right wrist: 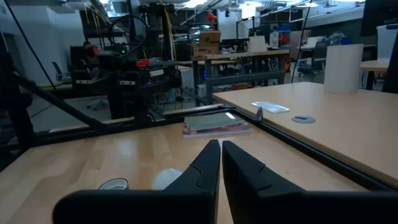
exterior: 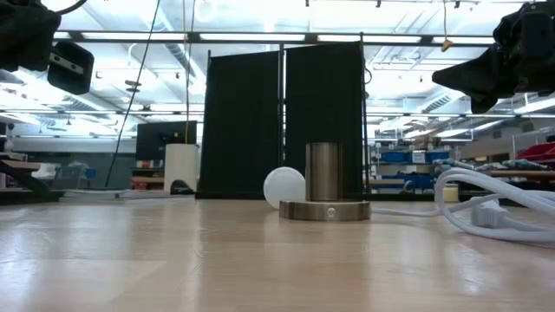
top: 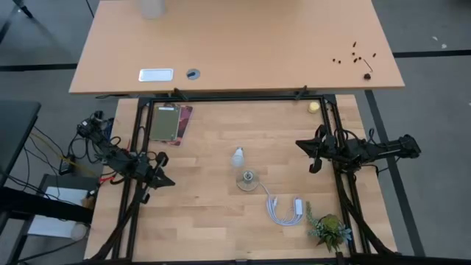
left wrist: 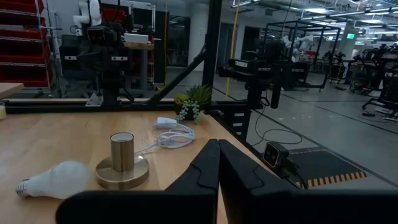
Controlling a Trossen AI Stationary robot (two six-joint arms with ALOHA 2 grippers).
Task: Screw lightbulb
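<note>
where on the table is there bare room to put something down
Bare wood lies between the left gripper and the lightbulb, and between the book and the right gripper. It is crowded around the socket, white cable and plant.

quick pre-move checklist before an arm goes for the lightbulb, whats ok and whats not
1. Lightbulb lies free on the table, touching no tool: ok.
2. Lightbulb is on its side beside the socket base, not upright for screwing: not ok.
3. Socket base stands upright with its barrel uncovered: ok.
4. Left tool is shut at the table's left edge, needs opening before a grasp: not ok.
5. Right tool is shut at the right side, holding nothing: not ok for grasping.
6. White cable lies clear of the lightbulb: ok.
</note>
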